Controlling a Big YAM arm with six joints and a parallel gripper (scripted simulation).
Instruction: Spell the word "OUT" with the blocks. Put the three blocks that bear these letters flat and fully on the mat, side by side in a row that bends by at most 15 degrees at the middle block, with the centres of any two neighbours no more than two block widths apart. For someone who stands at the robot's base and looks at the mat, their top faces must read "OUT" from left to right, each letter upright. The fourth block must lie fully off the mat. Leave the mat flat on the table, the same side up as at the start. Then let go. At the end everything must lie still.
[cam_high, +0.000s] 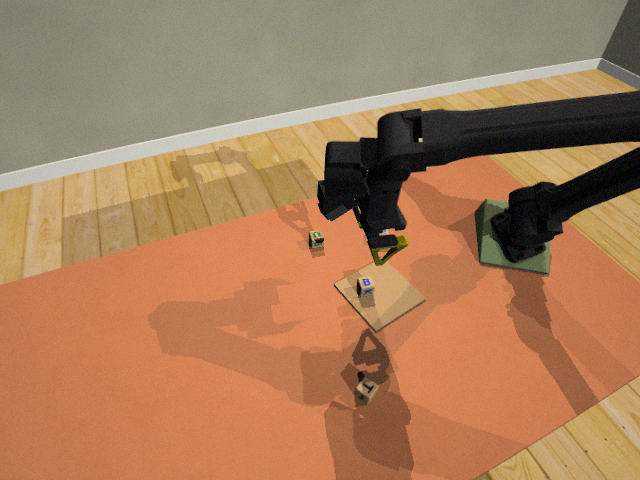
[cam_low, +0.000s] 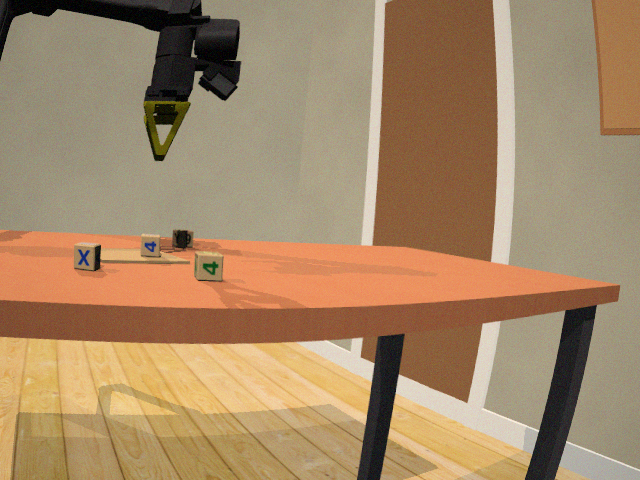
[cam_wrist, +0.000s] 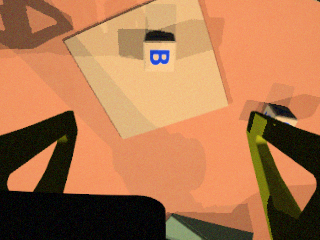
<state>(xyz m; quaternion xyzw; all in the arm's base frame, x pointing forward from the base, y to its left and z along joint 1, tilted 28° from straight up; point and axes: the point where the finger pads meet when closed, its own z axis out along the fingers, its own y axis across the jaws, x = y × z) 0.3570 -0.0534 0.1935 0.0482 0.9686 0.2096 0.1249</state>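
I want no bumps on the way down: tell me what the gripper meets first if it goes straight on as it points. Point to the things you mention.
Most likely the mat (cam_high: 395, 297) (cam_low: 121, 256) (cam_wrist: 185, 90). The gripper (cam_high: 369, 244) (cam_low: 159, 156) (cam_wrist: 162, 120) points down, jaws open. The B block (cam_high: 366, 286) (cam_low: 150, 245) (cam_wrist: 159, 56) could be clipped; depth is unclear.

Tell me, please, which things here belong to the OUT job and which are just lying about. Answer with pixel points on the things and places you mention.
For the job:
- mat (cam_high: 400, 297) (cam_low: 121, 255) (cam_wrist: 110, 95)
- U block (cam_high: 316, 239) (cam_low: 208, 267)
- T block (cam_high: 366, 390) (cam_low: 178, 238)
- O block (cam_low: 86, 256) (cam_wrist: 281, 114), mostly hidden from above

Lying about:
- B block (cam_high: 365, 286) (cam_low: 150, 245) (cam_wrist: 159, 56), which must end off the mat
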